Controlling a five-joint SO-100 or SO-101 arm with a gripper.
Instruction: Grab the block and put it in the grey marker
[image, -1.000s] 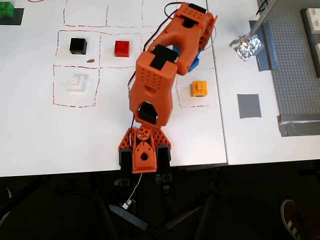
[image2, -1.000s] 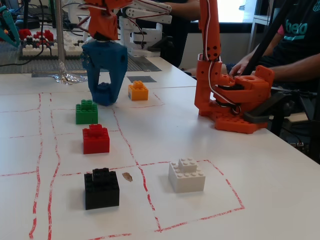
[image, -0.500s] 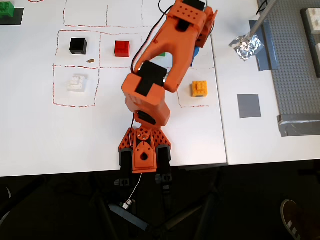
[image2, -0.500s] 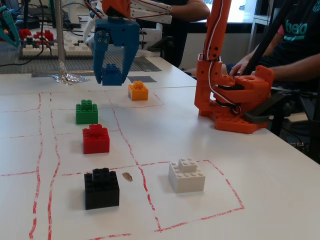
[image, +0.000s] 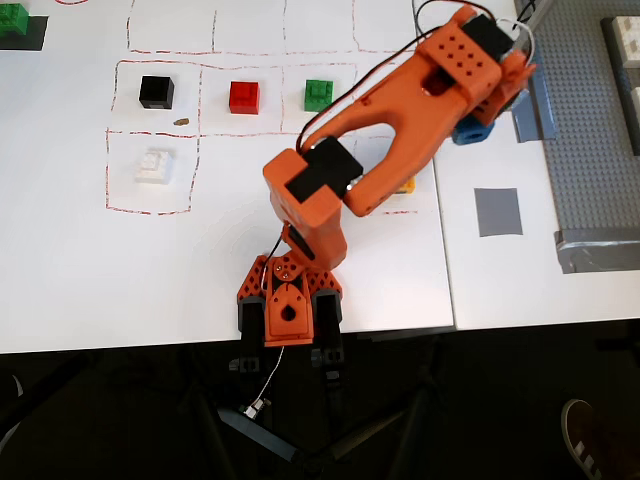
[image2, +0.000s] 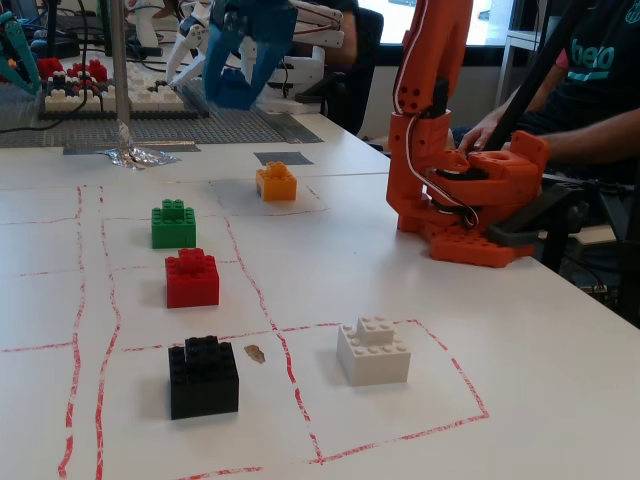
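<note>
Above the table, fingers (image2: 236, 88) clamp the block (image2: 232, 92) tilted.

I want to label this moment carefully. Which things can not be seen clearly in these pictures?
- The orange-yellow block: overhead view, mostly covered by the arm.
- The block in the gripper: fixed view, motion-blurred, so finger contact is unclear; overhead view shows only a blue corner.
- The foil: hidden under the arm overhead.
- The grey marker: fixed view, only a thin sliver.
</note>
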